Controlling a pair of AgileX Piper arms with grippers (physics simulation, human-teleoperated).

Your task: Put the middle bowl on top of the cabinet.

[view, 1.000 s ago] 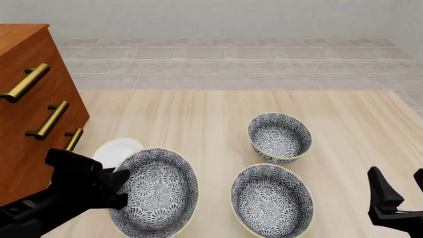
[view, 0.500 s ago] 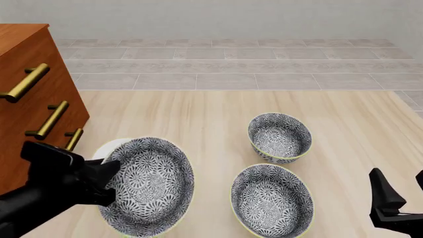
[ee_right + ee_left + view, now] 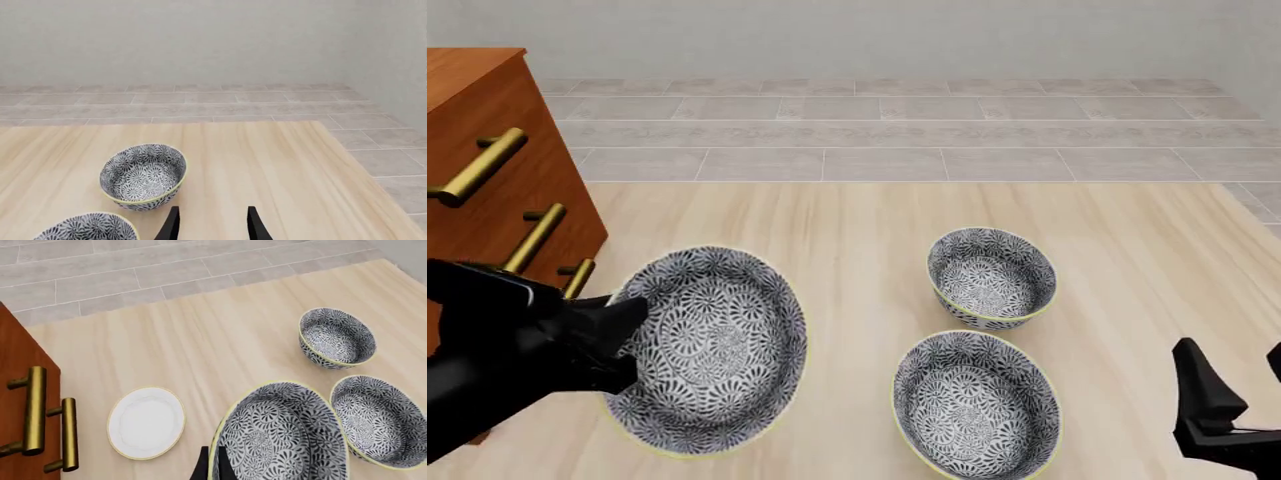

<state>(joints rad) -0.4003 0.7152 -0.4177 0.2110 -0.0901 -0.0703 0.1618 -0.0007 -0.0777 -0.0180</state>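
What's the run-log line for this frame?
left claw: shut on bowl, lifted, tilted | right claw: open, idle | cabinet: top bare in view | plate: on table

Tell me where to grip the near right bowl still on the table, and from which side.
Take the near right bowl by its thin yellow rim, one finger inside the wall and one outside. It sits upright and open, so come from above with the right gripper, which is nearest.

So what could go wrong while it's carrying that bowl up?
The left gripper pinches the middle bowl only at its rim, so the tilted bowl might slip. It hangs beside the white plate and could fall onto it. The swing toward the cabinet might knock its brass handles.
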